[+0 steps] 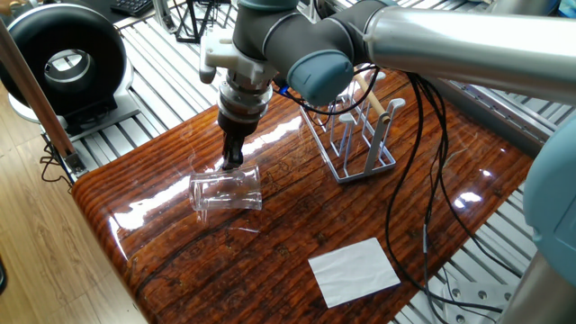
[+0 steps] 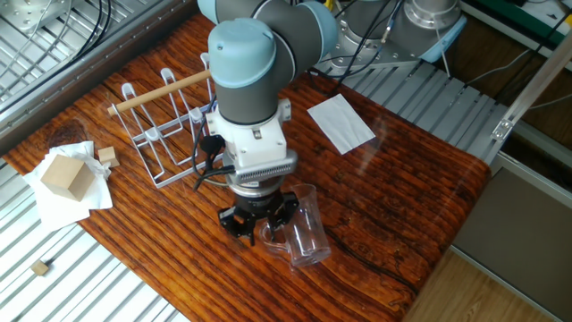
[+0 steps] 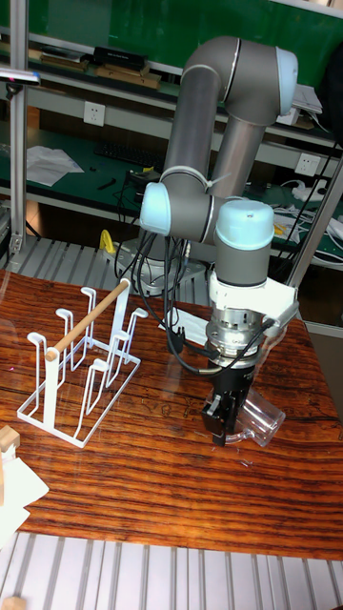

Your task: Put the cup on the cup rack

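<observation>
- Cup (image 1: 227, 191) lying on its side on the shiny wooden table (image 1: 297, 234), left of middle in one fixed view, low and middle in the other (image 2: 304, 234).
- Gripper (image 1: 232, 162) pointing straight down, tips right at the cup's handle.
- The fingers are apart, with a gap between them.
- Cup rack (image 1: 353, 135) standing upright, well apart from the cup, up and right of it; pegs free.
- Best to pinch the glass handle gently but firmly, since glass looks slippery.
- Lift slowly, turn the mouth down, then lower over one peg without bumping the wooden rod (image 3: 88, 319).
</observation>
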